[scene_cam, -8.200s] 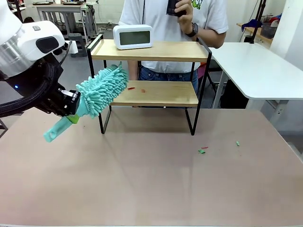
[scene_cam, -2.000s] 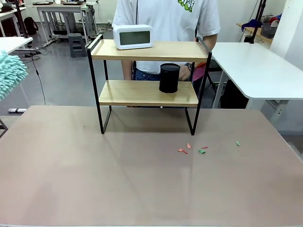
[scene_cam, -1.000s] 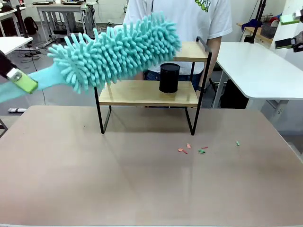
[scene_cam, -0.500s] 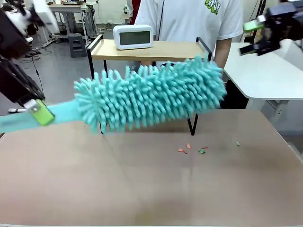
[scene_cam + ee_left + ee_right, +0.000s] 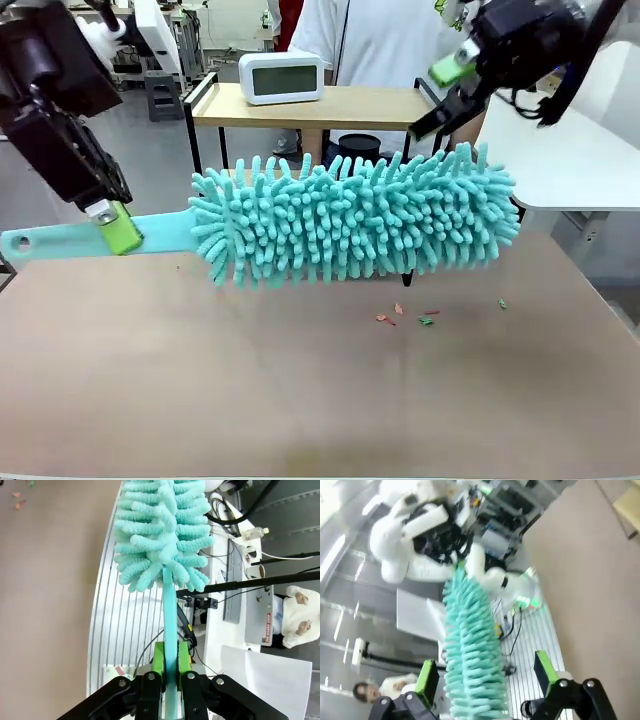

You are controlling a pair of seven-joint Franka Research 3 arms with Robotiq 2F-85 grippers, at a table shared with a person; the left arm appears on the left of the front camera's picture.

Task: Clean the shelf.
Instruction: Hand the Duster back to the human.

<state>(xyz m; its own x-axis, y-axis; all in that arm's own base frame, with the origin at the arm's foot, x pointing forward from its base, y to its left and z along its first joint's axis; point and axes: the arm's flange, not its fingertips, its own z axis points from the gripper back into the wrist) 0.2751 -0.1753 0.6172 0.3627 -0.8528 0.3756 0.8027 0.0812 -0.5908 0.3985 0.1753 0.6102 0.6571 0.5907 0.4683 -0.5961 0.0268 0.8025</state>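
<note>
You see the brown table in front, with the shelf at its far side, mostly hidden behind the duster. Your left gripper is clamped tight on the duster's flat handle, holding it level across the shelf's front. Your right gripper hangs wide apart and empty above the duster's tip. Small scraps lie on the table.
</note>
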